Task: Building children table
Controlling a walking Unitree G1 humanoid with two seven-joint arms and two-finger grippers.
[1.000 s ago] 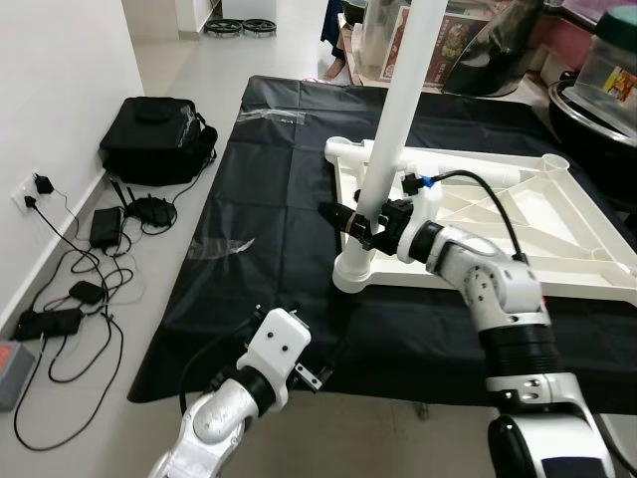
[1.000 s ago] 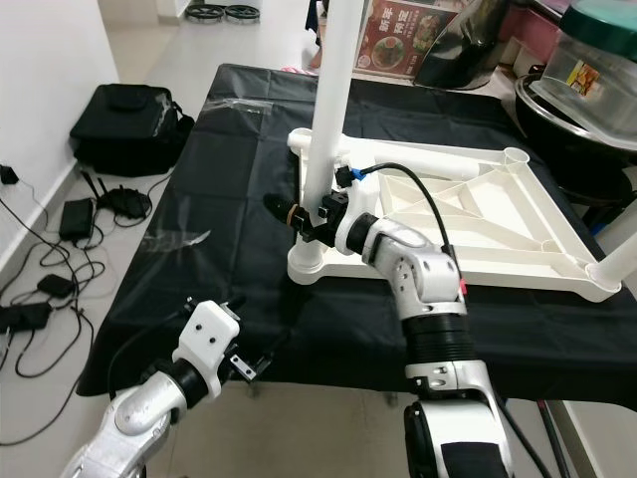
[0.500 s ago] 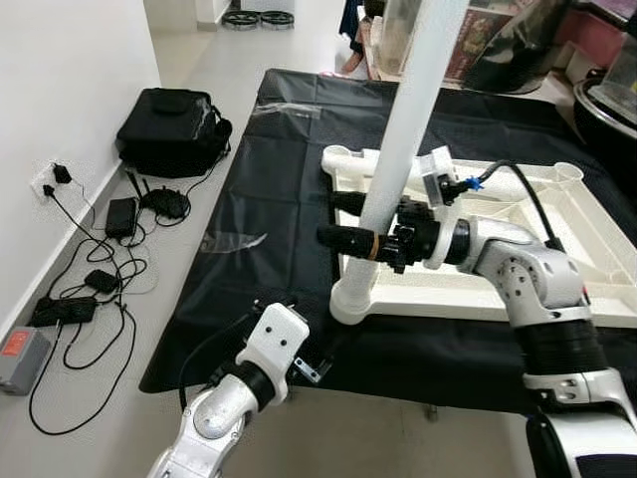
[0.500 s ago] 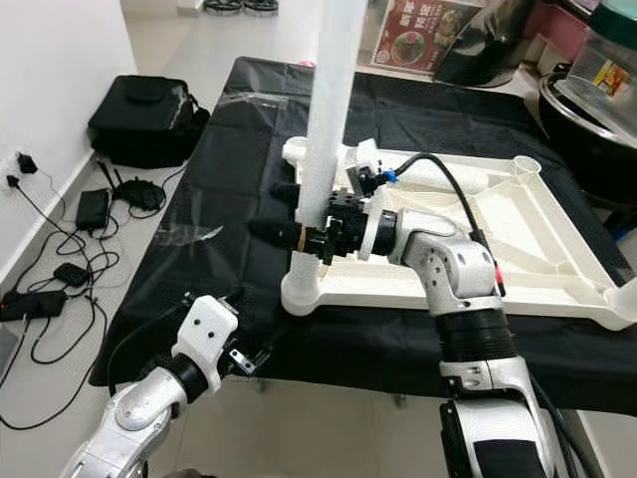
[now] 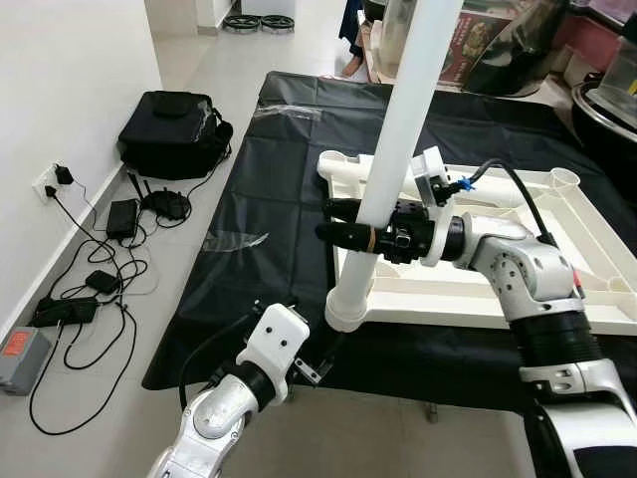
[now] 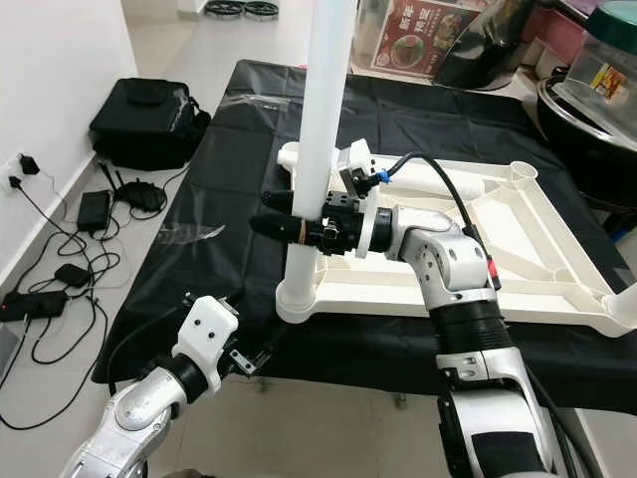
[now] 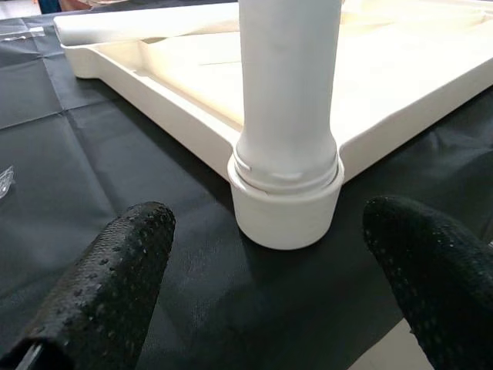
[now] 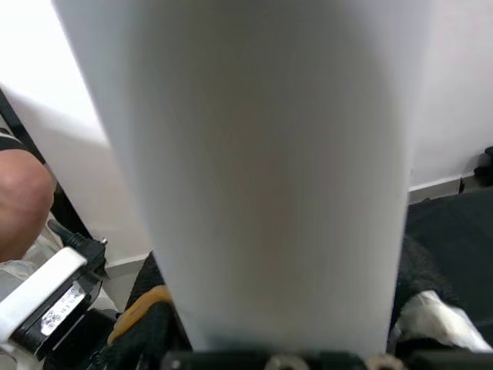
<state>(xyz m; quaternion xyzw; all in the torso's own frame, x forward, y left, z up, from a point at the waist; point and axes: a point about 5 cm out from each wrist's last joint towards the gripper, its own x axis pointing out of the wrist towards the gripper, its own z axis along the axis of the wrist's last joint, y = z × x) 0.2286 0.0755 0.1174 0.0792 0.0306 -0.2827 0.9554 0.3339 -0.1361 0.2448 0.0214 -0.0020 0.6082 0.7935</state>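
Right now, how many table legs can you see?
2. One leg stands upright in the tabletop's near-left corner socket, held by the right gripper; a second leg lies along the tabletop's far edge. More may be out of frame.

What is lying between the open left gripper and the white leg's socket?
Only bare black sheet, seen in the left wrist view between the left gripper and the socket.

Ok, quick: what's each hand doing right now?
Left hand: open, holding nothing, low at the black mat's near edge.
Right hand: closed on the upright white plastic table leg.
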